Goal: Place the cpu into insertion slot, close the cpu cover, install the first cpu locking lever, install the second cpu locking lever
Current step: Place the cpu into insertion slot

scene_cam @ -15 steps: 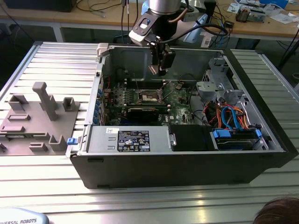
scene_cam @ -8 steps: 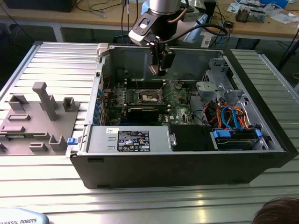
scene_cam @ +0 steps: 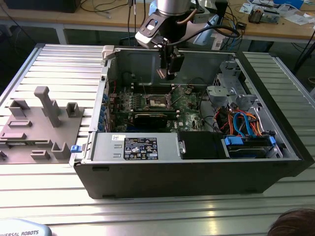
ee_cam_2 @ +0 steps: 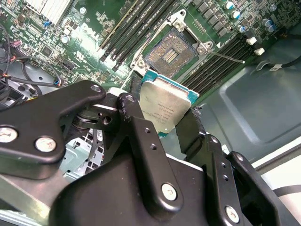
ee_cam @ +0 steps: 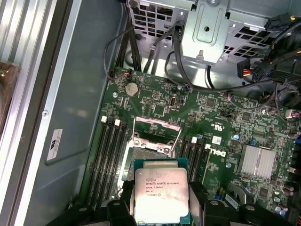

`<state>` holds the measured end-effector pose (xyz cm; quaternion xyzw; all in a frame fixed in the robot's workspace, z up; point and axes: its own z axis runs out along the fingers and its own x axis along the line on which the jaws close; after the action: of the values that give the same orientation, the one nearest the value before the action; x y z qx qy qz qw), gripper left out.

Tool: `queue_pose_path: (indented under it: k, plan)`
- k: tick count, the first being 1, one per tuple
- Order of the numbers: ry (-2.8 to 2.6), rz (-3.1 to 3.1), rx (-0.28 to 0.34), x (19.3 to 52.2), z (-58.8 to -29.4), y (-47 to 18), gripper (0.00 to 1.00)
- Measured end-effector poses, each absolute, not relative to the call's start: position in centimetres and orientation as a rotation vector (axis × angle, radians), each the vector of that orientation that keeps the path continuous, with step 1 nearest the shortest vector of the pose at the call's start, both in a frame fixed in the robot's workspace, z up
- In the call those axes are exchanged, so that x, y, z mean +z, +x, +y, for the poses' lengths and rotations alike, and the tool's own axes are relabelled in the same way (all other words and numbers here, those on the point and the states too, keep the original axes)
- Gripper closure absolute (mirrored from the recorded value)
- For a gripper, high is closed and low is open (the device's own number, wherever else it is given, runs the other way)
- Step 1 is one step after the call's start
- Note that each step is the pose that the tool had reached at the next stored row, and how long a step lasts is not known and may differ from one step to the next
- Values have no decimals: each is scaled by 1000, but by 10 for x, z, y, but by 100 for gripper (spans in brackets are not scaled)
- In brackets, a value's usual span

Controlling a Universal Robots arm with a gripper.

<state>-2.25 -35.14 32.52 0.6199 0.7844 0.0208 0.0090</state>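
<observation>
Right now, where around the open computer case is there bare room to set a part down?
Bare slatted table beyond the grey fixture and in front of the case. Inside is crowded: the gripper holds the cpu near the socket, cables fill the exterior view's right.

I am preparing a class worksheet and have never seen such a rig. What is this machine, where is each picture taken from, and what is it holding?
A robot arm with a gripper hangs over an open computer case lying on a ribbed metal table. The exterior view looks on from off the arm; both wrist views ride on the arm and look at the green board. The gripper is shut on the cpu, near the empty socket. The cpu cover stands open.
</observation>
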Motion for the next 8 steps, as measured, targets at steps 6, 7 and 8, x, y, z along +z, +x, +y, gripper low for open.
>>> queue_pose_path:
  k: [6,7,8]
  plan:
    - [1952,2437,65,325,-351,-23,45]
    - [1954,2435,65,325,-351,-23,45]
    - [1956,2434,65,325,-351,-23,45]
